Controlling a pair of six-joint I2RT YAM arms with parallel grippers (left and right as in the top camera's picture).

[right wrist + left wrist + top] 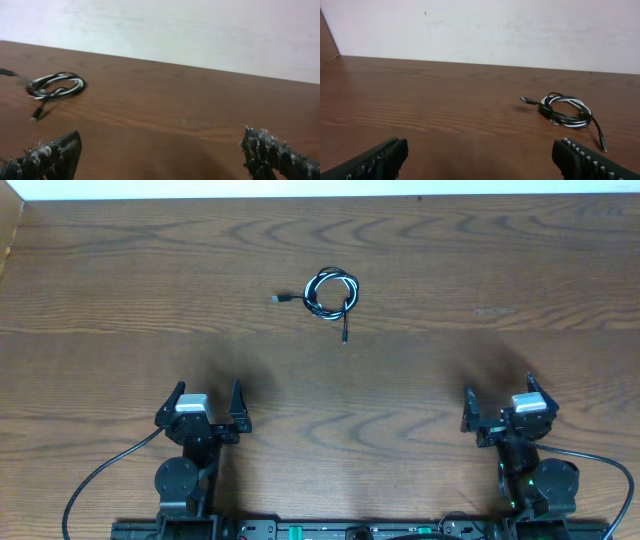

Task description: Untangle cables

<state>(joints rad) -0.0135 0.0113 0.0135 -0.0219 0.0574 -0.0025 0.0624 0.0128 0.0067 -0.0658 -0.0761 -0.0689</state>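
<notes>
- I am viewing a brown wooden table (420, 380) that is filling the whole overhead view.
- A pale wall (520, 30) is standing behind the table's far edge in both wrist views.
- The left arm (185, 470) and right arm (535, 475) are sitting at the near edge, well apart from each other.
- The left gripper (207, 390) is hovering over bare wood with its fingers (375, 160) spread wide and holding nothing.
- The right gripper (499, 388) is doing the same, its fingers (275, 152) spread wide and touching nothing.
- The cables (331, 293) are lying on the far half of the table, near the middle and well apart from both grippers.
- I am reading them as one small coil, with the white cable (577, 102) and black cable (596, 129) looping together.
- One plug (277, 299) is sticking out to the coil's left.
- A second plug (345, 340) is trailing on a black tail toward the near side.
- I cannot tell how the strands are crossing inside the coil.
</notes>
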